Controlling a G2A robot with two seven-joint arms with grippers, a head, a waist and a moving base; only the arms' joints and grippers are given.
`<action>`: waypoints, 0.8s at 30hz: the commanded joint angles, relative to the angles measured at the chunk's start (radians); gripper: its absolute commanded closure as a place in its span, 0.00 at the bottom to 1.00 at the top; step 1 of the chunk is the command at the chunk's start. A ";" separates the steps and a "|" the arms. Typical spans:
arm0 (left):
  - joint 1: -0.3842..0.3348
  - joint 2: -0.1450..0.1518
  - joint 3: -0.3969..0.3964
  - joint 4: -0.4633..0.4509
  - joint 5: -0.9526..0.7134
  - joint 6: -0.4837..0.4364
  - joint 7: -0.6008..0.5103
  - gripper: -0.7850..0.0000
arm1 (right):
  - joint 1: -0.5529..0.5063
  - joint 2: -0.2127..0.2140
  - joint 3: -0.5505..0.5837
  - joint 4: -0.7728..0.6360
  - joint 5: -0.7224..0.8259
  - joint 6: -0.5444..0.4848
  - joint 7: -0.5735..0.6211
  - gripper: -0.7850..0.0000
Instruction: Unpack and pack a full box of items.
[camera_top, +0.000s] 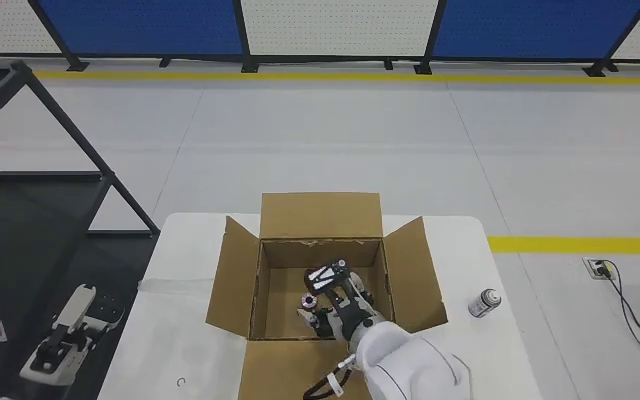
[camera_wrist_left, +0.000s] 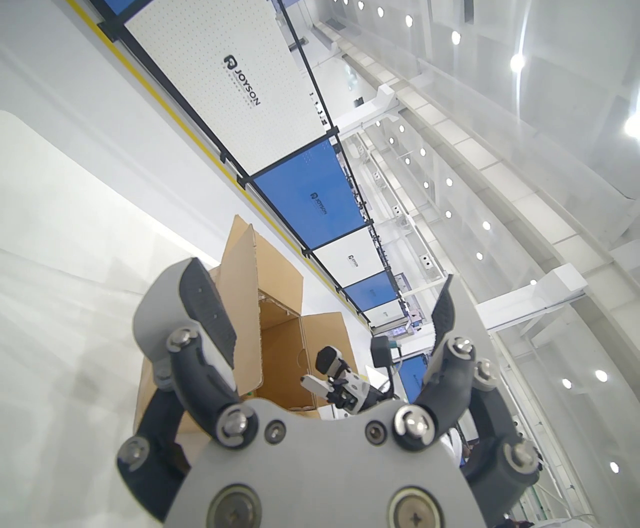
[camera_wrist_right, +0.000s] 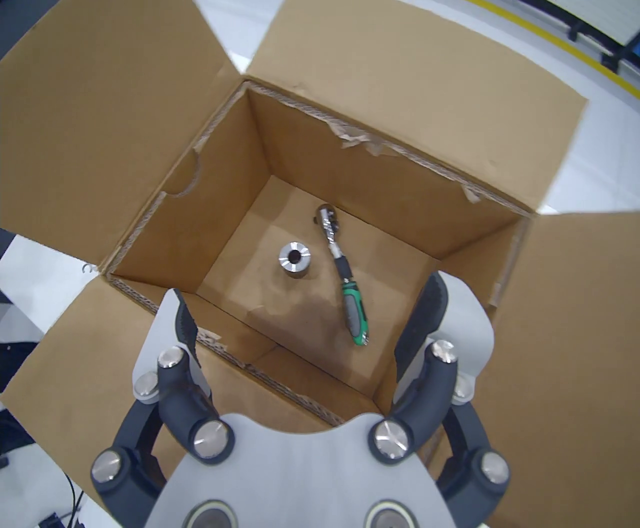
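Right gripper (camera_wrist_right: 306, 295) first: its fingers are spread wide with nothing between them, and it hangs over the open mouth of the box (camera_wrist_right: 210, 215), looking inside at a slant. On the box floor lie two things: a ratchet wrench (camera_wrist_right: 344, 274) with a green handle, lying flat, and a short metal socket (camera_wrist_right: 295, 259) standing on end near the wrench's head, apart from it as far as I can tell. A small can (camera_top: 485, 302) stands out on the table (camera_top: 190, 300), well apart from the box, so I'd guess you're mid-unpack.

If you go for the wrench, turn the wrist so the fingers straddle the handle across its width, not along it. Come straight down, because the box is deep and the walls will catch a tilted approach. Grab toward the shaft end of the grip, since the steel head probably makes it nose-heavy. Keep clear of the socket so it doesn't roll off into a corner.

Left gripper (camera_wrist_left: 320, 285) is spread and empty too, well off to the left of the box. I'd leave it parked there.
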 joint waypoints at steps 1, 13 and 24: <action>-0.002 0.001 0.004 -0.004 0.004 -0.005 -0.012 0.00 | 0.093 -0.024 -0.049 0.117 0.049 0.000 0.006 0.00; 0.003 0.001 -0.036 0.008 -0.082 -0.003 -0.007 0.00 | 0.430 -0.166 -0.227 0.731 0.280 -0.022 0.018 0.00; 0.004 0.004 -0.051 0.013 -0.099 0.003 -0.026 0.00 | 0.498 -0.234 -0.267 0.950 0.344 -0.023 0.011 0.55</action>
